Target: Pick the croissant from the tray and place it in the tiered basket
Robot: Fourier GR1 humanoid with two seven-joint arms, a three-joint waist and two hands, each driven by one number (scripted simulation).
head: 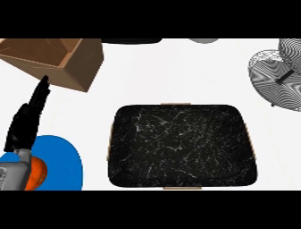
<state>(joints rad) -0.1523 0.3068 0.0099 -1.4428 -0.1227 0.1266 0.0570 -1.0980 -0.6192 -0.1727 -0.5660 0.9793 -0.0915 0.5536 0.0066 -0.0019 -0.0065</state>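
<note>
The black speckled tray [182, 145] with a thin wooden rim lies in the middle of the counter, and nothing shows on its surface. No croissant is visible anywhere. The wire tiered basket [288, 74] stands at the far right, its round mesh tiers seen from above. My left hand [29, 118] is at the left edge, well left of the tray, its straight fingers pointing up toward the cardboard box and holding nothing. My right hand shows nowhere.
An open cardboard box [54, 60] stands at the back left. A blue plate [60, 163] lies at the lower left under my left forearm, with an orange rounded thing [39, 173] partly hidden there. Dark and grey items poke in at the top edge.
</note>
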